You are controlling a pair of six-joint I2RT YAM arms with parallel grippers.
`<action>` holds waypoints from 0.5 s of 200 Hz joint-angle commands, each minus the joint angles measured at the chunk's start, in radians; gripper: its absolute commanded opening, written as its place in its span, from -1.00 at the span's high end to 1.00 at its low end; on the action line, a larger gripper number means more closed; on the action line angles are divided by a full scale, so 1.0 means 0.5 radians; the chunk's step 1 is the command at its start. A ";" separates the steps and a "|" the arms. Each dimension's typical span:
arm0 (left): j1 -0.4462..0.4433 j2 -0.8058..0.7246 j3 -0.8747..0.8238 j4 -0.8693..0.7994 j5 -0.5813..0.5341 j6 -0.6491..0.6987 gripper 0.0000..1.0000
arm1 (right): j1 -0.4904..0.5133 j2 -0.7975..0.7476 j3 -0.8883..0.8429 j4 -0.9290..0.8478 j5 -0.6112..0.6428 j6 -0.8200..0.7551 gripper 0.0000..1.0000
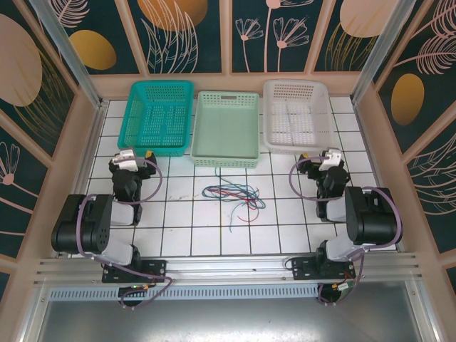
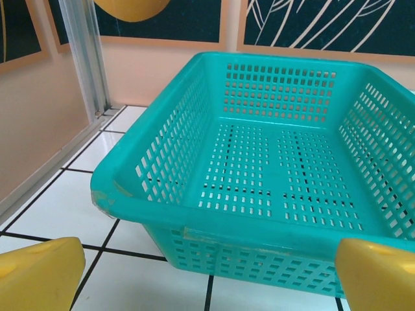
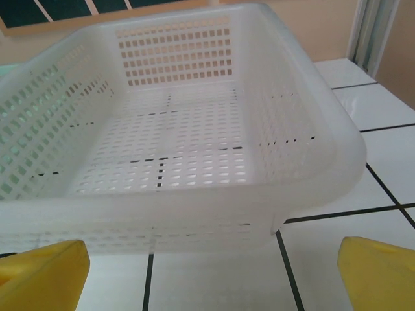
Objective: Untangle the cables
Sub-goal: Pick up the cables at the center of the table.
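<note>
Cables point(image 1: 235, 194) lie in one loose bundle at the middle of the tabletop point(image 1: 178, 235), just on the near side of the pale green basket point(image 1: 225, 161), and my next move turns on that position. Their long axis runs across the tabletop, parallel to the near edge, with a few loose ends curling toward that edge. The left hand point(image 1: 135, 159) sits toward the left edge in front of the teal basket point(image 1: 162, 85), and its yellow fingers point(image 2: 39, 275) stand wide apart with nothing between them. The right hand point(image 1: 326, 159) mirrors it toward the right edge, facing the white basket point(image 1: 296, 83), with its fingers point(image 3: 42, 272) likewise spread and empty. Both hands point at the far edge, so the bundle lies inward from each and a little closer to the near edge. I judge the two about equally close, the right perhaps slightly nearer. I would swing each hand inward to take one end, then pull along that cross axis.
</note>
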 commanded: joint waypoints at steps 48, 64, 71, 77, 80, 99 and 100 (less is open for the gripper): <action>0.006 -0.697 0.182 -1.130 -0.217 -0.559 -0.98 | 0.288 -0.427 0.276 -1.073 0.084 -0.019 -0.82; -0.008 -0.796 0.174 -1.248 -0.077 -0.650 -0.98 | 0.434 -0.523 0.291 -1.211 0.181 -0.089 -0.81; -0.025 -0.829 0.176 -1.290 -0.048 -0.700 -0.98 | 0.483 -0.559 0.312 -1.278 0.226 -0.091 -0.81; -0.043 -0.852 0.176 -1.318 -0.031 -0.736 -0.98 | 0.508 -0.591 0.327 -1.326 0.234 -0.066 -0.81; -0.053 -0.862 0.176 -1.330 -0.022 -0.754 -0.98 | 0.514 -0.609 0.336 -1.349 0.227 -0.049 -0.81; -0.189 -0.899 0.180 -1.379 0.000 -0.818 -0.98 | 0.527 -0.697 0.355 -1.396 0.090 0.148 -0.79; -0.199 -0.901 0.180 -1.380 0.000 -0.820 -0.97 | 0.526 -0.700 0.357 -1.396 0.076 0.158 -0.78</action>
